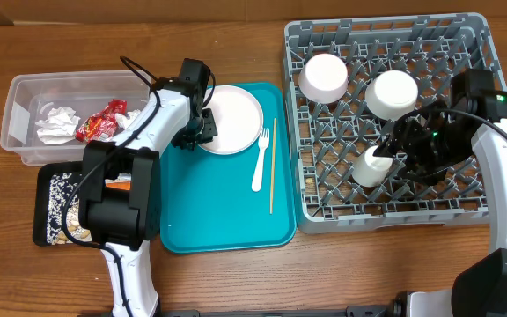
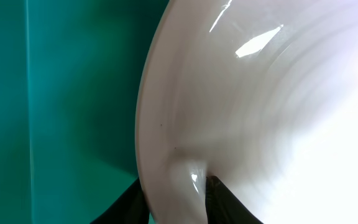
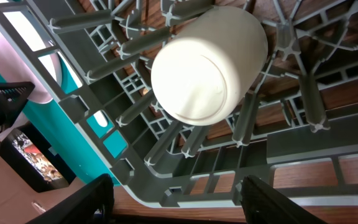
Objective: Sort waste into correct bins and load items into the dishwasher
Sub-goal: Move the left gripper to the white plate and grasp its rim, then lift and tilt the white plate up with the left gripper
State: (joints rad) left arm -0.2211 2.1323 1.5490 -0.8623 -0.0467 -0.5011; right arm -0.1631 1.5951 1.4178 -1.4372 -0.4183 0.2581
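Observation:
The large pale plate lies on the teal tray. My left gripper is closing on its left rim. In the left wrist view the plate fills the right side, and my gripper has one black finger on each side of the rim. A white fork and a wooden chopstick lie to the right of the plate. Two white bowls and a small cup sit in the grey dish rack. My right gripper stands open beside the cup, holding nothing.
The clear tub at the far left holds a crumpled napkin and a red wrapper. In front of it is the black tray with food scraps, partly hidden by my left arm. The rack's pegs stand close around my right gripper.

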